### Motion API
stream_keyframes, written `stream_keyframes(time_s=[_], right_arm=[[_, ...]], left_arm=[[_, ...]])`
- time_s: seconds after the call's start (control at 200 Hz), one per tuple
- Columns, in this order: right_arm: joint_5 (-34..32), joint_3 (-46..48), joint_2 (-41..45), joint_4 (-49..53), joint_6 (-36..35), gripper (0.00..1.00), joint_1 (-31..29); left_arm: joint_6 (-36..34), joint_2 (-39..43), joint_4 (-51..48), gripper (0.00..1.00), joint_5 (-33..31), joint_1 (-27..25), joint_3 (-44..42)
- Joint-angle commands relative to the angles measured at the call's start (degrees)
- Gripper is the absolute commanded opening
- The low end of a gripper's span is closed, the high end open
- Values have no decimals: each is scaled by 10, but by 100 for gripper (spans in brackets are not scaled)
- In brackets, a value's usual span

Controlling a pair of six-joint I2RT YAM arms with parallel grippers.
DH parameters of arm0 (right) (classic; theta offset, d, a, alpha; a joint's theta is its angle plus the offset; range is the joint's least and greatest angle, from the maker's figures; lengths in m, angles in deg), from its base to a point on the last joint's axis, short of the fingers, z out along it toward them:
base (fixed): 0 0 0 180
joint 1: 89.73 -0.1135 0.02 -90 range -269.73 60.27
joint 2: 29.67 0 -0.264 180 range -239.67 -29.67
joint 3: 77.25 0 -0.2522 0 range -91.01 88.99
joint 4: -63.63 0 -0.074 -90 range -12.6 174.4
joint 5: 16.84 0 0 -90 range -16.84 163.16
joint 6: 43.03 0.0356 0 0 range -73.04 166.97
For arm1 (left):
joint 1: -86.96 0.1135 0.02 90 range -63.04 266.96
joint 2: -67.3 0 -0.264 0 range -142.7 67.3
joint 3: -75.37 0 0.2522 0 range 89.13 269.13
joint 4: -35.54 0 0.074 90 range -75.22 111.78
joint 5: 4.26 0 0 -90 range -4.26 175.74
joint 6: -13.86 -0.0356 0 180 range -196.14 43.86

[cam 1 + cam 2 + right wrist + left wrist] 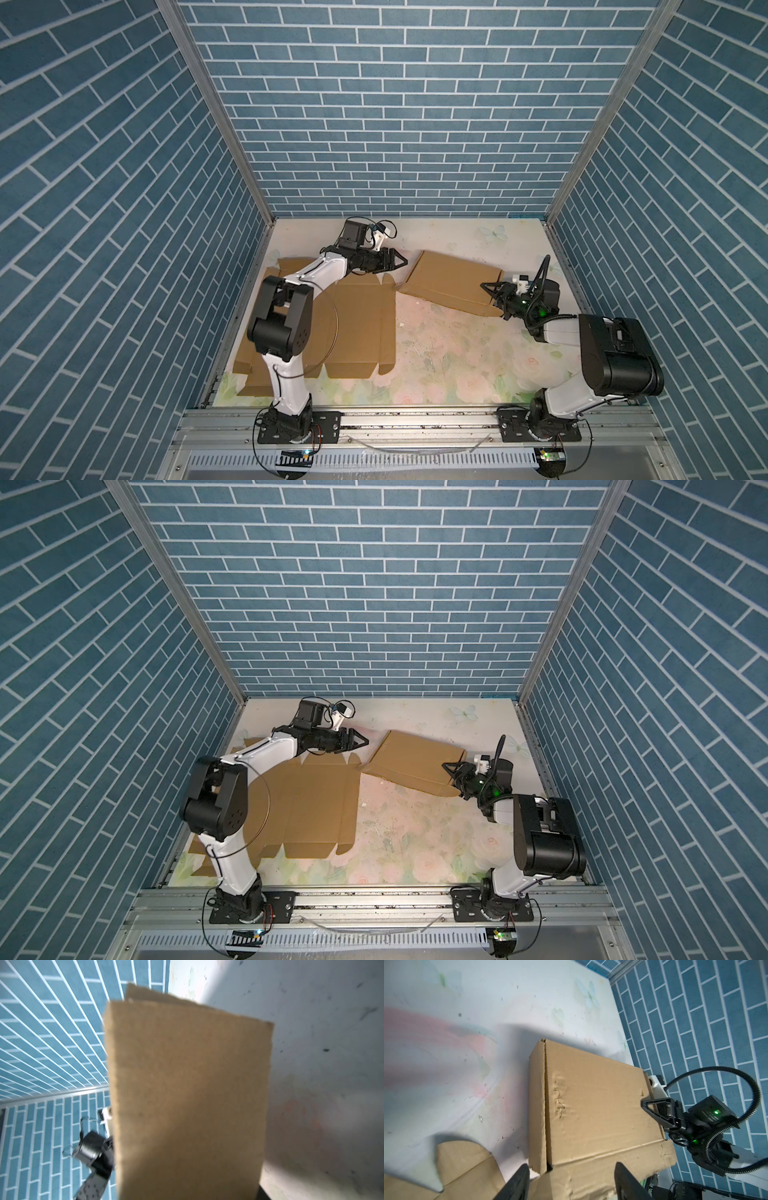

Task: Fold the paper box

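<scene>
— Step?
— Getting hold of the box (451,282), far, right of centre. My right gripper (492,297) straddles its right edge; pinched or not, can't tell. My left gripper (401,262) gapes beside its left edge.
— Next?
— Likely pinch firmly, then fold.

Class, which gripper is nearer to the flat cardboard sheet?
Left. The left gripper hangs by the far right corner of the flat cardboard sheet; the right gripper is beyond the folded panel, at its opposite edge.
</scene>
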Motion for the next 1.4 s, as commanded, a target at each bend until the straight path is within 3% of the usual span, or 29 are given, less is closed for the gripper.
stream_keyframes(time_s=[0.0,0.15,0.295,0.53,0.635,0.88,1.115,1.395], right_arm=[[39,-5,21,-27,75,45,9],[65,-36,44,15,120,43,9],[88,-63,81,115,126,42,8],[116,-85,116,240,120,41,1],[124,-99,125,296,98,42,-6],[142,-118,129,344,89,41,-13],[173,-125,132,384,81,39,-21],[195,-133,127,385,78,39,-33]], left_arm=[[-67,69,3,66,-76,-7,-26],[-330,188,-12,68,-224,-107,-85],[-576,261,48,77,-347,-222,-168],[-771,238,44,79,-441,-324,-181],[-809,213,77,79,-469,-333,-184],[-845,186,77,79,-464,-335,-183],[-891,178,164,71,-511,-335,-216],[-894,193,173,65,-502,-335,-236]])
